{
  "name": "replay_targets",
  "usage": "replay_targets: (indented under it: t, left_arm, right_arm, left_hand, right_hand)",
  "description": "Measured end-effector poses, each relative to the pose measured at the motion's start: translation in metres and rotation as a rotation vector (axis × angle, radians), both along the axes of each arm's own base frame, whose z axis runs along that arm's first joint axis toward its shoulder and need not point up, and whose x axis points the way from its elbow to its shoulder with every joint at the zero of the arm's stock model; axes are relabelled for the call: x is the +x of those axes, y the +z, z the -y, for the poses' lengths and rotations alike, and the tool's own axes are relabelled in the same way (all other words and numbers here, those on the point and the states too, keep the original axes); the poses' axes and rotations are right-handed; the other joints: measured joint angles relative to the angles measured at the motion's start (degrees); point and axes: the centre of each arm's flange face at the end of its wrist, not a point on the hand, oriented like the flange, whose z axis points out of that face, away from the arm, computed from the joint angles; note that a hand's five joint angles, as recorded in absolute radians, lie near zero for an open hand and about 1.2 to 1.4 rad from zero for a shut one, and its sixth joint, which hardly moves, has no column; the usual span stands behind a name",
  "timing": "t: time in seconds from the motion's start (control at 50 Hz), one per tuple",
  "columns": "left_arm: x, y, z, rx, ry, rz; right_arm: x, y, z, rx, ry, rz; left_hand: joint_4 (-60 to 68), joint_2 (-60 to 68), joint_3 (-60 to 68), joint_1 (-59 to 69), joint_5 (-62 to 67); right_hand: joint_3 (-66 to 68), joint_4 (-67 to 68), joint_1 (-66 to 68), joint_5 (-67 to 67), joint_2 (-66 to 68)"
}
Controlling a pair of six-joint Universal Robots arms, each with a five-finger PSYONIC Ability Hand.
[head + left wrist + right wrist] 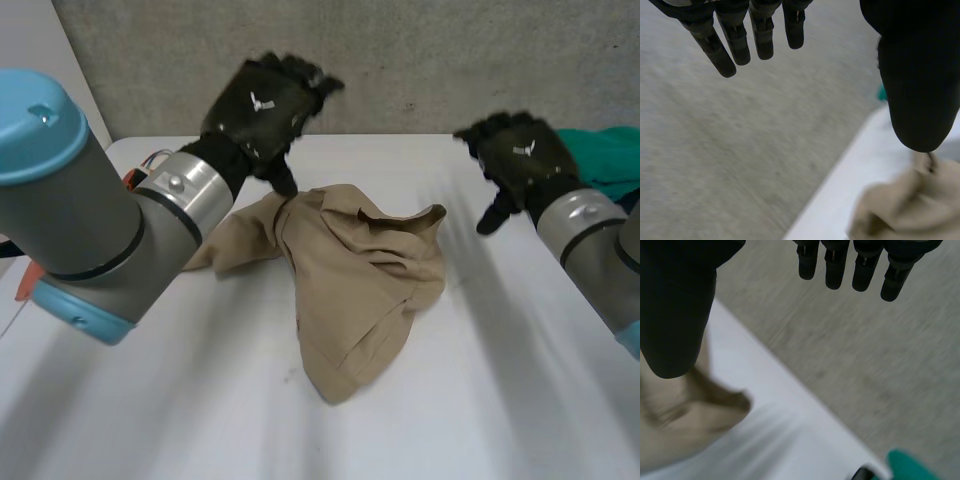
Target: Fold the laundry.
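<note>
Currently: left robot hand (pixel 262 108) is raised over the far-left edge of the tan garment (pixel 355 285). Its fingers (pixel 735 42) are straight and spread from the thumb, nothing held. The thumb tip is in the air, well above the cloth. Right robot hand (pixel 520 158) hovers to the right of the garment, apart from it, fingers (pixel 865 265) likewise straight, empty. Garment lies crumpled in the middle of the table (pixel 500 410), bunched at the far side, one flap trailing near. Judgement: the hands flank the heap to take its far corners and spread it flat; no fold made yet. Green cloth (pixel 608 160) lies at far right.
</note>
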Motion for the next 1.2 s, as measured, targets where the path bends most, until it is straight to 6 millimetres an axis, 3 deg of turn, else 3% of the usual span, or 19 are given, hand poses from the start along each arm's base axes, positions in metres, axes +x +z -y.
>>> replay_targets:
  t: [0.12,0.26,0.42,0.62,0.66,0.68,0.72,0.78,0.8,0.84,0.9,0.92,0.96,1.04,1.06,1.1,1.12,1.16,1.2]
  left_arm:
    - [0.012,-0.019,-0.018,0.112,-0.058,0.211]
    - [0.022,-0.05,-0.051,0.307,-0.095,0.323]
    - [0.003,-0.1,-0.081,0.354,-0.139,0.35]
    - [-0.032,-0.145,-0.072,0.205,-0.116,0.422]
    - [-0.038,-0.153,-0.069,0.192,-0.113,0.44]
    - [-0.04,-0.157,-0.068,0.189,-0.11,0.45]
    - [-0.043,-0.163,-0.063,0.185,-0.094,0.464]
    - [-0.043,-0.164,-0.052,0.173,-0.039,0.468]
    - [-0.041,-0.16,-0.044,0.164,-0.003,0.46]
    - [-0.038,-0.151,-0.033,0.143,0.053,0.436]
    - [-0.024,-0.105,0.003,0.053,0.208,0.314]
    - [-0.022,-0.1,0.006,0.043,0.219,0.3]
    - [-0.008,-0.054,0.029,-0.05,0.303,0.18]
    - [0.013,0.021,0.053,-0.219,0.364,0.002]
    - [0.015,0.028,0.055,-0.235,0.366,-0.013]
    - [0.023,0.065,0.063,-0.322,0.363,-0.09]
    - [0.024,0.071,0.064,-0.335,0.36,-0.103]
    - [0.025,0.103,0.069,-0.402,0.329,-0.174]
    - [0.023,0.117,0.072,-0.429,0.298,-0.209]
  right_arm:
    - [-0.006,-0.025,-0.023,0.236,0.044,-0.055]
    - [-0.004,-0.047,-0.033,0.326,0.111,-0.096]
    - [-0.007,-0.065,-0.026,0.323,0.111,-0.146]
    - [-0.014,-0.071,-0.024,0.342,0.087,-0.15]
    - [-0.015,-0.072,-0.024,0.345,0.084,-0.149]
    - [-0.015,-0.072,-0.024,0.346,0.082,-0.148]
    - [-0.016,-0.072,-0.024,0.348,0.08,-0.148]
    - [-0.016,-0.072,-0.024,0.349,0.08,-0.148]
    - [-0.016,-0.072,-0.025,0.349,0.08,-0.148]
    - [-0.016,-0.072,-0.025,0.348,0.081,-0.149]
    - [-0.015,-0.072,-0.025,0.345,0.084,-0.15]
    - [-0.015,-0.072,-0.025,0.345,0.084,-0.15]
    - [-0.014,-0.071,-0.026,0.342,0.087,-0.151]
    - [-0.013,-0.07,-0.026,0.338,0.09,-0.15]
    - [-0.013,-0.07,-0.026,0.338,0.09,-0.15]
    - [-0.013,-0.07,-0.026,0.337,0.091,-0.149]
    - [-0.012,-0.07,-0.026,0.337,0.091,-0.149]
    - [-0.012,-0.069,-0.026,0.336,0.092,-0.148]
    - [-0.012,-0.069,-0.025,0.335,0.091,-0.147]
  left_hand:
    - [0.0,0.0,0.0,0.0,-0.02]
    - [2.11,0.0,1.3,1.08,0.21]
    - [2.55,0.0,1.59,1.72,0.21]
    - [6.97,3.13,6.04,7.05,5.36]
    - [13.21,9.88,12.34,14.22,11.67]
    - [29.89,27.09,30.17,31.68,27.75]
    - [45.82,43.05,45.48,45.77,42.67]
    - [49.3,46.28,47.79,48.48,45.91]
    - [56.38,52.52,53.77,51.95,51.4]
    - [56.46,52.55,53.77,51.95,51.4]
    - [56.46,52.55,53.77,52.15,51.4]
    - [56.47,52.55,53.78,52.21,51.4]
    - [56.57,52.55,54.27,52.22,51.4]
    - [56.67,52.65,55.21,52.22,51.4]
    - [56.67,52.65,55.21,52.22,51.4]
    - [57.04,52.66,55.7,52.22,51.4]
    - [57.09,52.66,55.8,52.22,51.4]
    - [57.09,52.66,55.89,52.22,51.4]
    - [57.1,52.69,55.89,52.22,51.4]
  right_hand:
    - [0.0,0.0,0.0,0.0,0.0]
    - [0.01,0.0,0.0,0.0,0.0]
    - [0.0,0.0,0.0,0.0,0.0]
    - [0.0,0.0,0.0,0.0,0.0]
    - [0.0,0.0,0.0,0.0,0.0]
    - [0.01,0.0,0.0,0.0,0.0]
    - [0.0,0.0,0.0,0.0,0.0]
    - [0.0,0.0,0.0,0.0,0.0]
    - [0.0,0.0,0.0,0.0,0.0]
    - [0.0,0.0,0.0,0.0,0.0]
    - [0.0,0.0,0.0,0.0,0.0]
    - [0.0,0.0,0.0,0.0,0.0]
    - [0.0,0.0,0.0,0.0,0.0]
    - [0.0,0.0,0.0,0.0,0.0]
    - [0.0,0.0,0.0,0.0,0.0]
    - [0.0,0.0,0.0,0.0,0.0]
    - [0.0,0.0,0.0,0.0,0.0]
    - [0.01,0.0,0.0,0.0,0.0]
    - [0.0,0.0,0.0,0.0,0.0]
